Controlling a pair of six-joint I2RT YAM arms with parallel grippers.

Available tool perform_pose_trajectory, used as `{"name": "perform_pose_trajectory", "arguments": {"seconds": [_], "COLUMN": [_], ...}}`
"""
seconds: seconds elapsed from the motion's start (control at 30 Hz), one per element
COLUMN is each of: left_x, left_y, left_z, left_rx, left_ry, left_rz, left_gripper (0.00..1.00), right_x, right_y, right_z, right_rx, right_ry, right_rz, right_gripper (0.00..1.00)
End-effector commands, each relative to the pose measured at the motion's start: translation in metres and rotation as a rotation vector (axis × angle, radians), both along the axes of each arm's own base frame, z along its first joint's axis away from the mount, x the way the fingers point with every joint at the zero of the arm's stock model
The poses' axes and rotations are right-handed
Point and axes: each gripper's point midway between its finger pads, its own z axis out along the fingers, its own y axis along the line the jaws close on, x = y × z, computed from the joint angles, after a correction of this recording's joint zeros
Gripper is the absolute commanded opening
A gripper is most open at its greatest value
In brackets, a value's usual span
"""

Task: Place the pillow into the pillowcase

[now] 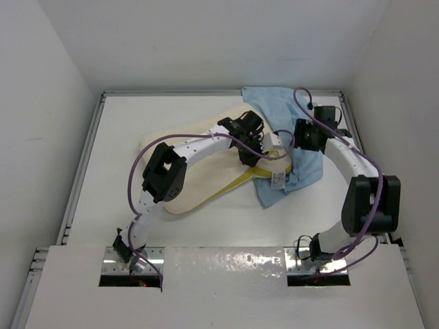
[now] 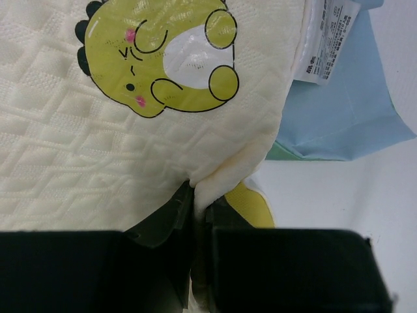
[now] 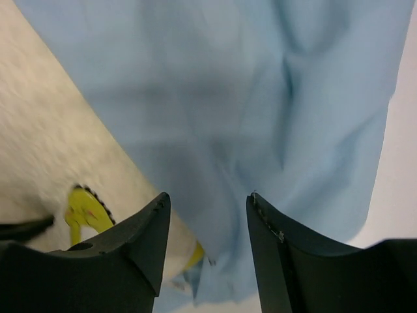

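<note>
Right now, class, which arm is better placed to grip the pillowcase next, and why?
Probably the right. The right gripper hangs open just over the blue pillowcase, jaws apart. The left gripper is shut on the edge of the pillow, so it is occupied.

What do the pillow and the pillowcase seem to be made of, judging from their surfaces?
Pillow: probably a cream quilted fabric cover over a soft filling, with a matte finish. A stitched diamond pattern shows, and its edge folds softly.
Pillowcase: seemingly a thin, light blue cloth, matte on this face. It hangs in loose, soft folds.
The exact fibre of either cannot be told.
</note>
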Motion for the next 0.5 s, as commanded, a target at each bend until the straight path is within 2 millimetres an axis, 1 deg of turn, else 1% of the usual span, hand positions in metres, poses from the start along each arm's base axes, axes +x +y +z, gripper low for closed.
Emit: {"name": "perform_pose_trajectory", "arguments": {"seconds": [0.0,0.1,0.13,0.23,0.37,0.4,0.43,0.47], "left_x": [0.004,0.008,0.009,0.008,0.012,0.014,0.013,0.013], "left_y": [0.005,-0.002,-0.003,-0.003,0.000,0.002,0.002,0.003], "left_z": [0.010,0.018,0.019,0.022,0.019,0.019,0.017,0.017], "left_rx": [0.001,-0.024,-0.028,-0.031,-0.012,-0.006,-0.002,0.000], "left_ry": [-0.011,-0.022,-0.022,-0.021,-0.040,-0.045,-0.045,-0.046], "left_rz": [0.024,0.037,0.038,0.034,0.039,0.042,0.041,0.041], "left_gripper": [0.00,0.00,0.00,0.00,0.00,0.00,0.00,0.00], "right_x": [0.047,0.054,0.053,0.053,0.053,0.053,0.048,0.042], "right_y": [0.001,0.004,0.006,0.016,0.026,0.034,0.044,0.045], "right_z": [0.024,0.007,-0.006,-0.015,-0.013,-0.009,-0.006,-0.009], "right_rx": [0.004,0.027,0.038,0.090,0.150,0.167,0.169,0.167], "right_ry": [-0.152,-0.111,-0.078,-0.060,-0.065,-0.066,-0.061,-0.054], "right_rz": [0.014,0.012,0.015,0.028,0.046,0.066,0.089,0.095], "right_gripper": [0.50,0.50,0.50,0.50,0.47,0.46,0.47,0.47]}}
